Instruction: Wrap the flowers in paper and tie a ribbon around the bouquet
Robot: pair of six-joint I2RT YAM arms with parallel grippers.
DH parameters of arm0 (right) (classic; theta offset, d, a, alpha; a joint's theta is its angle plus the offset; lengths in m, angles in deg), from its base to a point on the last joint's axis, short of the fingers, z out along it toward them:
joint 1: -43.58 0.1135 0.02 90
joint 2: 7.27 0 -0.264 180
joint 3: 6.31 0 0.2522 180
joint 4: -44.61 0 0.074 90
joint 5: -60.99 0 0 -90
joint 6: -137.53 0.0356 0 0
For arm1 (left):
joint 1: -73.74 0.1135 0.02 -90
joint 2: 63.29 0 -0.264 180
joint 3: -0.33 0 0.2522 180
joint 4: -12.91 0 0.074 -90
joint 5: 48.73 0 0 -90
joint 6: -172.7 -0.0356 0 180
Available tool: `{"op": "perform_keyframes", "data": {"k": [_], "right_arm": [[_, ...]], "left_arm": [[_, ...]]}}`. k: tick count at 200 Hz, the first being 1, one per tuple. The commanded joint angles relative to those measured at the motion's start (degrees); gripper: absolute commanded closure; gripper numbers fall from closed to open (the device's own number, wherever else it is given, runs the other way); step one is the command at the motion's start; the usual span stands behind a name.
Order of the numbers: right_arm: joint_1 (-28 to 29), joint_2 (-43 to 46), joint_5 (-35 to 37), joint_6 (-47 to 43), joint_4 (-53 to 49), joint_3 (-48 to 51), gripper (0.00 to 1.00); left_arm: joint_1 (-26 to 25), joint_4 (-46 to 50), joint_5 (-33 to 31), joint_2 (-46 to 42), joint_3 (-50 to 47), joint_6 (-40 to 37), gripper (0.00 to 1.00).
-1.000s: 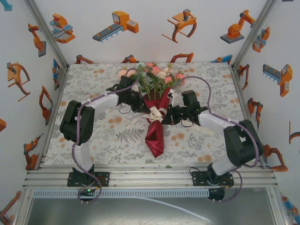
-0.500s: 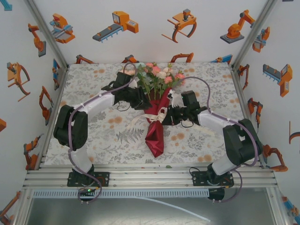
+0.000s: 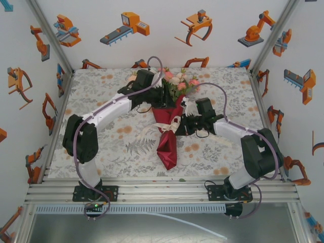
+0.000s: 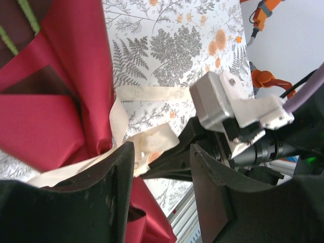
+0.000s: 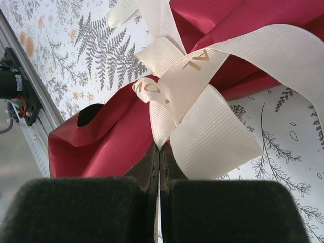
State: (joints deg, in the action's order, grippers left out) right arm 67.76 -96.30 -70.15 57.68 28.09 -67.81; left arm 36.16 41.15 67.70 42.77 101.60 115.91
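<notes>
Where the bouquet [image 3: 167, 147] lies, fern-print cloth [image 3: 111, 147] meets cartoon-robot walls [image 3: 162, 48].

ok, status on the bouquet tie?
Left tool open, up by the flowers. Right tool shut on the ribbon at the knot. Bouquet wrapped, lying on table. Right arm close behind left tool.

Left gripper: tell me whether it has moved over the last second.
Yes. The left gripper moved toward the table's far edge and rightward, nearer the flowers.
</notes>
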Motion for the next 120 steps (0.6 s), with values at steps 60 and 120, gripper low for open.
{"op": "perform_keyframes", "data": {"k": [60,120], "right_arm": [[-0.43,-0.26,-0.56,-1.49,-1.10,-1.91,1.00],[-0.45,-0.17,-0.58,-1.47,-1.01,-1.44,1.00]], "left_arm": [[-1.13,-0.30,8.35,7.36,1.59,-2.17,0.51],[-2.27,-0.44,11.29,9.58,2.92,-1.79,0.50]]}}
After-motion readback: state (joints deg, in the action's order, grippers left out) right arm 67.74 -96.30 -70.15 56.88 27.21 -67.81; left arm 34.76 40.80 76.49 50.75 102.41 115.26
